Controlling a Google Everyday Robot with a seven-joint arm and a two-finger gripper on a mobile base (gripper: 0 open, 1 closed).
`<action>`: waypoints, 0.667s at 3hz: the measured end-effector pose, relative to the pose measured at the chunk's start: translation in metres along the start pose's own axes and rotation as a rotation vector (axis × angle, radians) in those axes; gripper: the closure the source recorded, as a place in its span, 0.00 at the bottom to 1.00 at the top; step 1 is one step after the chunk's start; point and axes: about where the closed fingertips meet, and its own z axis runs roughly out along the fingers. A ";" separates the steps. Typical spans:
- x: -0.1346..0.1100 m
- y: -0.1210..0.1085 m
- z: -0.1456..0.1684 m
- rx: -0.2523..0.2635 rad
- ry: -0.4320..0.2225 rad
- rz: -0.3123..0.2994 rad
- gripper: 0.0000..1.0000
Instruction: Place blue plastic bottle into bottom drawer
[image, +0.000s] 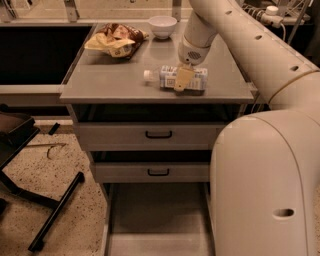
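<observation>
A large cream robot body (265, 185) fills the lower right, and its thick cream arm (250, 45) arches from the upper right down toward a grey table (110, 80), the flat top of a metal drawer unit. Below the two upper drawers, the bottom drawer (160, 220) is pulled out toward the viewer, a long shallow grey tray with a bare floor, partly hidden on its right by the robot body. The top drawer (125, 135) and middle drawer (125, 172), each with a black handle, are shut. A black chair base (50, 210) stands on the speckled floor at the left. A crumpled yellow and brown snack bag (116, 40) lies near the table's far left corner. The blue plastic bottle (196, 80) lies on its side near the table's front edge, right of the middle, with its white cap pointing left. A small white bowl (163, 26) sits at the far edge. The hand (183, 79) comes down onto the middle of the bottle; whether it is spread or pinching the bottle cannot be told.
</observation>
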 end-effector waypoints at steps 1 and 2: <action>-0.008 0.028 -0.018 -0.040 0.018 -0.046 0.86; -0.013 0.073 -0.031 -0.089 -0.007 -0.075 1.00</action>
